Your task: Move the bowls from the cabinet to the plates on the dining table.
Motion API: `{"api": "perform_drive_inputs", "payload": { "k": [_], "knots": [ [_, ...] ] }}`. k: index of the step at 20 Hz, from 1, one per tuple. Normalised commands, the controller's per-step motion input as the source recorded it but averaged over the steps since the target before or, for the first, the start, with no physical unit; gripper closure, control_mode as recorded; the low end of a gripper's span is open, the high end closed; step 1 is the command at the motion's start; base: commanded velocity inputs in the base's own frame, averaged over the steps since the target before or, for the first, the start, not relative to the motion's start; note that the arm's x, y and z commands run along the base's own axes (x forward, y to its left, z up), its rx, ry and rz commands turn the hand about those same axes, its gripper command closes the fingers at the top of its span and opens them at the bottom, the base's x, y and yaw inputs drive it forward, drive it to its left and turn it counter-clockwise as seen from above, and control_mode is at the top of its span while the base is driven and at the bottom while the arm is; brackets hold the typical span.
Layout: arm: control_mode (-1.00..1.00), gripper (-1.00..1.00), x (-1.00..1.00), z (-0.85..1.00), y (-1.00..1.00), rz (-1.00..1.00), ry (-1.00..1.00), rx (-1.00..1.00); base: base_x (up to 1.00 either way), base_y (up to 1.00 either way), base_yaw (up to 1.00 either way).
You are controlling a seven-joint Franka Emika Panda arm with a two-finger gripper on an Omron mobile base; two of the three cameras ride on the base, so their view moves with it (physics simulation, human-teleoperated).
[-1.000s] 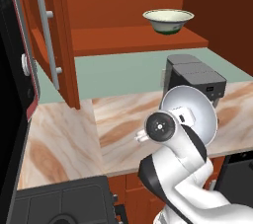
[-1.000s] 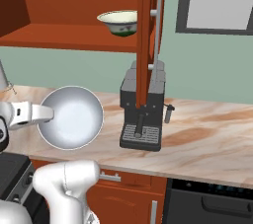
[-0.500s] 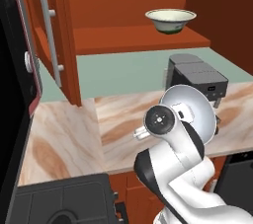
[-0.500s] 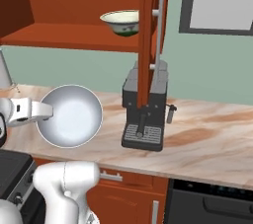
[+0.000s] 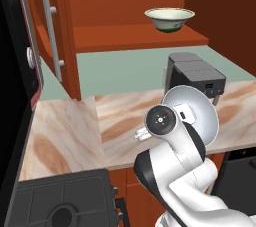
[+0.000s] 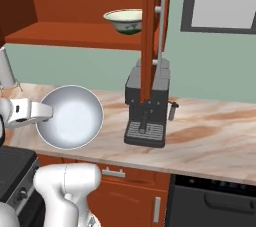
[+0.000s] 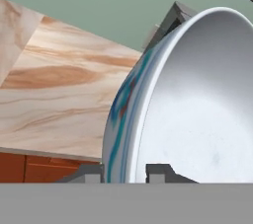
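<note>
Now gripper (image 7: 124,172) pinching grey bowl (image 6: 70,117) by rim, tipped on edge for carrying off toward plates; cream bowl (image 5: 169,19) left on cabinet (image 5: 125,36) shelf.

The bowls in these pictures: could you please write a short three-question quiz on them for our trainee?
1. True or false: the cream bowl with the green band stands on the cabinet shelf.
2. What does the hand grip?
A. the grey-blue bowl, by its rim
B. the coffee machine
C. a cabinet handle
3. Fill in: the held bowl is tipped on its ____.

Key: 1 true; 2 A; 3 side.
</note>
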Motion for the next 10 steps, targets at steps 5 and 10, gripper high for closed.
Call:
{"api": "perform_drive_inputs", "payload": {
  "k": [5, 10],
  "knots": [
    [1.00, 1.00, 0.00, 0.00, 0.00, 0.00, 0.00, 0.00, -0.35, -0.66, 0.00],
    [1.00, 1.00, 0.00, 0.00, 0.00, 0.00, 0.00, 0.00, -0.45, -0.79, 0.00]
  ]
}}
